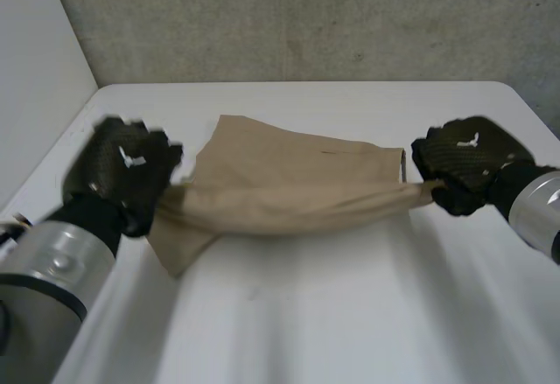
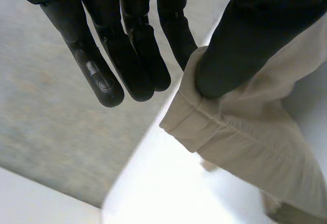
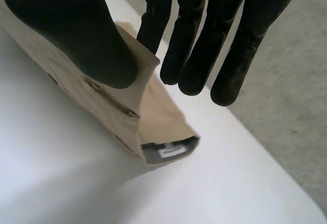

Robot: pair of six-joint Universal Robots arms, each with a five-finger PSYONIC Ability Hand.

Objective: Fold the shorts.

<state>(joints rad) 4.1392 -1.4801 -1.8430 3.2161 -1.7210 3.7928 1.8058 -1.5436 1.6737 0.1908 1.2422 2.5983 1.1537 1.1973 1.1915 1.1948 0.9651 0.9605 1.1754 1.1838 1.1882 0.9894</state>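
Observation:
The tan shorts (image 1: 289,183) hang stretched between my two hands, their near edge lifted off the white table (image 1: 350,314) and their far part lying on it. My left hand (image 1: 122,170) holds the left end. In the left wrist view its thumb (image 2: 245,45) pinches the hemmed edge of the shorts (image 2: 245,142) against a finger, while the other fingers (image 2: 127,55) stay straight. My right hand (image 1: 468,161) holds the right end. There its thumb (image 3: 76,35) presses the waistband of the shorts (image 3: 153,127) against the fingers, and a small label (image 3: 171,151) shows inside.
A grey concrete wall (image 1: 306,17) stands behind the table's far edge, and a white wall (image 1: 35,69) runs along the left side. Bare tabletop lies in front of the shorts.

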